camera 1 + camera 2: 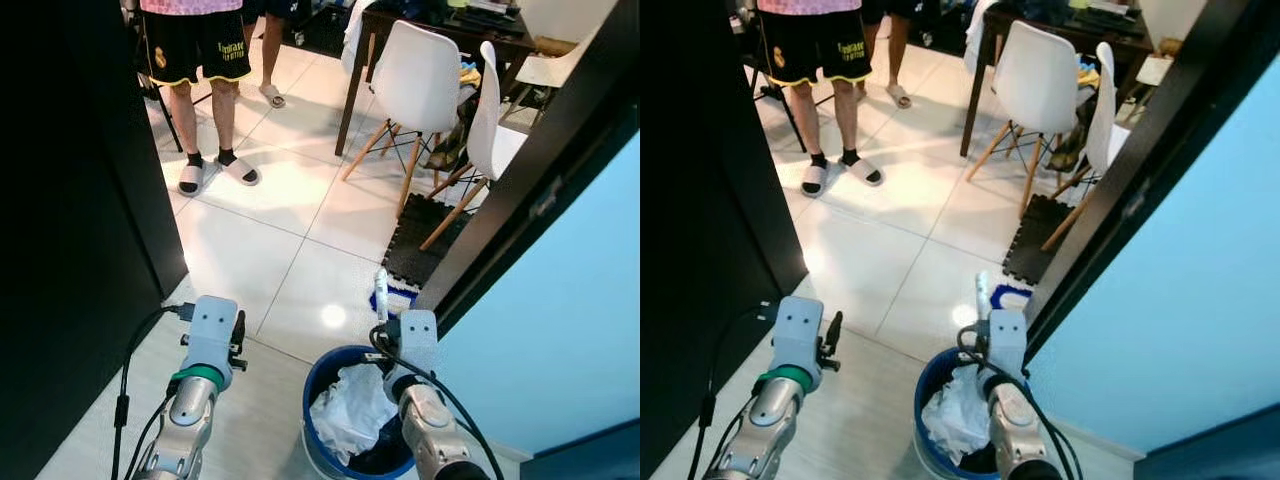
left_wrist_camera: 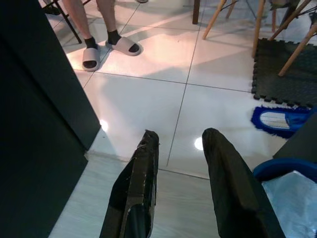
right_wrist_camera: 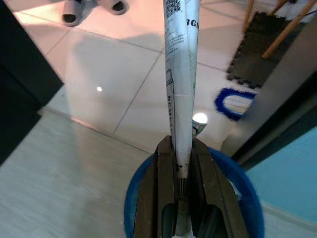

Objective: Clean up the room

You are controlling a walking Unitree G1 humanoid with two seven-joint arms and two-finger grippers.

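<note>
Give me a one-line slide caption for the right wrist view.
Right pincer shut on a flattened white tube, held above the blue bin on the tiled floor.

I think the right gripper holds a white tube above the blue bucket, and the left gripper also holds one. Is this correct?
Not quite. The left gripper holds nothing: the left wrist view shows its fingers apart, with bare floor between them. The rest is right: the right gripper is shut on the white tube above the blue bucket.
</note>
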